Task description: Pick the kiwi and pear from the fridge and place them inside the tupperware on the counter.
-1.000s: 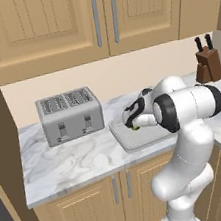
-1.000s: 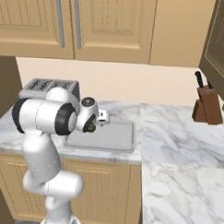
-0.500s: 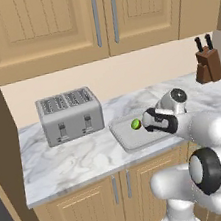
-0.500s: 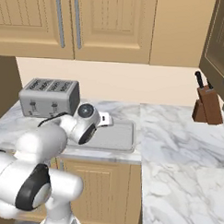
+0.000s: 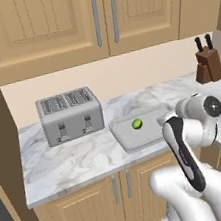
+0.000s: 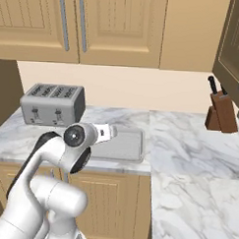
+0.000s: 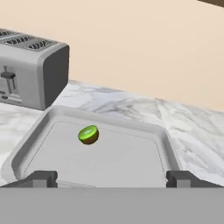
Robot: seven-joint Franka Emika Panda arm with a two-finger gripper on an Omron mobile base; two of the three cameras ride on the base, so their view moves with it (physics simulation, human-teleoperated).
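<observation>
- My gripper (image 7: 111, 177): jaws spread wide with nothing between them, held high above and back from the near edge of the tupperware (image 7: 35, 142).
- Kiwi (image 7: 89, 134): lies alone inside the tupperware, on its floor toward the toaster side, clear of the rim.
- Tupperware: sits flat on the counter (image 5: 80, 160), just beside the toaster (image 5: 70, 115).
- Knife block (image 6: 221, 112): stands on the counter, well apart from the tupperware.
</observation>
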